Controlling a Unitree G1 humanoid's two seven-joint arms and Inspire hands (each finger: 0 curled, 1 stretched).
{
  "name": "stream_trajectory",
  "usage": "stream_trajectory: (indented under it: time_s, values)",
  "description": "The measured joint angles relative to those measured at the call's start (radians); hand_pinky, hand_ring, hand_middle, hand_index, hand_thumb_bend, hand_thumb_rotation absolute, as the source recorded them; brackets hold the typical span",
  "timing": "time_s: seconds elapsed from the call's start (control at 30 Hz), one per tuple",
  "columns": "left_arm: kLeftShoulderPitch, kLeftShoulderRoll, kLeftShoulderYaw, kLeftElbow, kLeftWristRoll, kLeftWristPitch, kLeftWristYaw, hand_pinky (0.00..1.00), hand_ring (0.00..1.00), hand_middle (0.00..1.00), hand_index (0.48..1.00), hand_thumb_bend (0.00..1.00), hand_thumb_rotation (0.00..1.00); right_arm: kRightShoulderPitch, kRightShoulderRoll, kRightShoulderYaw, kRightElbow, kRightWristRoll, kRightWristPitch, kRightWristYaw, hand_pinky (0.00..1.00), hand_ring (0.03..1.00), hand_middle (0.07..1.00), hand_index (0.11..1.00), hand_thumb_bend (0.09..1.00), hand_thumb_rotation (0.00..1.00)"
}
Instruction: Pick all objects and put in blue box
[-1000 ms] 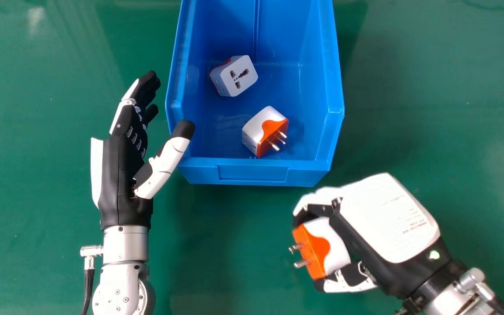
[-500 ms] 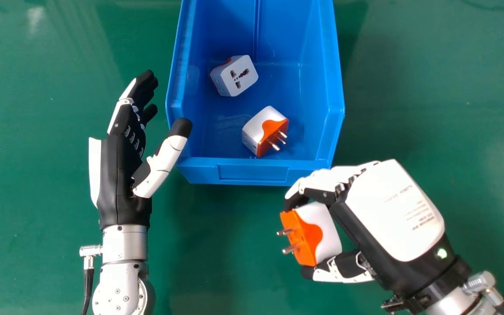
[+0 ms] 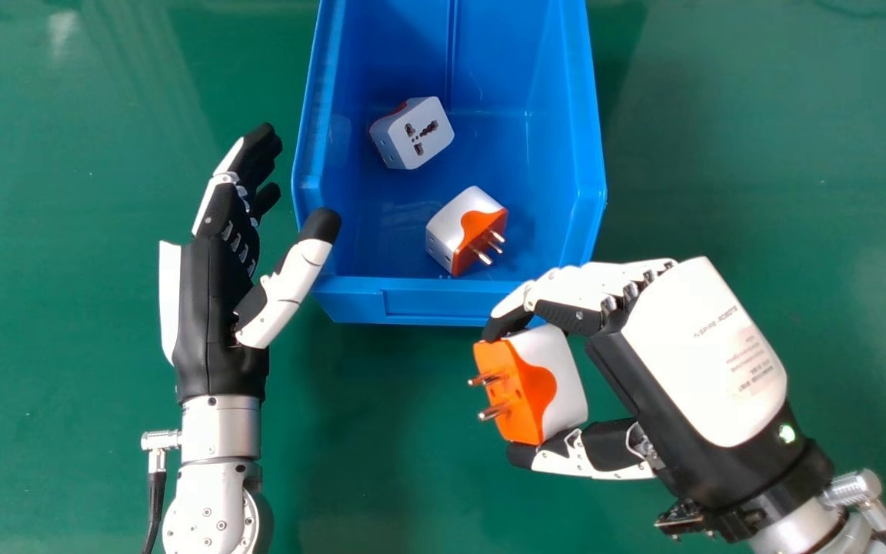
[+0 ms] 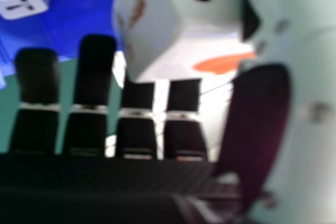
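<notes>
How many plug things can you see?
3. One plug adapter is in the right hand; the second is near the front of the blue box, the third farther back in it. More may be hidden.

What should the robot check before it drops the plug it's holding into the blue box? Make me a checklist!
1. Right hand has a good hold on its plug: ok, pinched between fingers and thumb.
2. Held plug over the blue box: not ok, it's in front of the near wall.
3. Held plug high enough to clear that wall: cannot tell.
4. Room inside: ok, bare floor beside the white plug and orange-faced plug.
5. Left hand clear of the box: cannot tell.
</notes>
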Motion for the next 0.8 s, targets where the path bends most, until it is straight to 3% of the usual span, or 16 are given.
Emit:
stream_trajectory:
  time_s: [0.07,0.5,0.8]
  values:
    - [0.0,0.0,0.0,0.0,0.004,0.0,0.001,0.9,0.91,0.88,0.841,0.8,0.5,0.0,0.009,-0.006,-0.009,0.008,-0.001,0.0,0.28,0.44,0.539,0.491,0.492,0.0]
    - [-0.002,-0.003,0.0,0.003,0.004,-0.001,-0.005,0.9,0.92,0.88,0.843,0.81,0.5,-0.048,0.084,-0.027,-0.021,0.008,-0.037,-0.019,0.29,0.443,0.541,0.494,0.492,0.0]
    - [-0.006,-0.003,0.0,0.005,0.004,-0.001,0.001,0.91,0.92,0.88,0.844,0.8,0.5,-0.136,0.146,-0.02,-0.006,0.001,-0.04,-0.051,0.29,0.448,0.543,0.486,0.493,0.0]
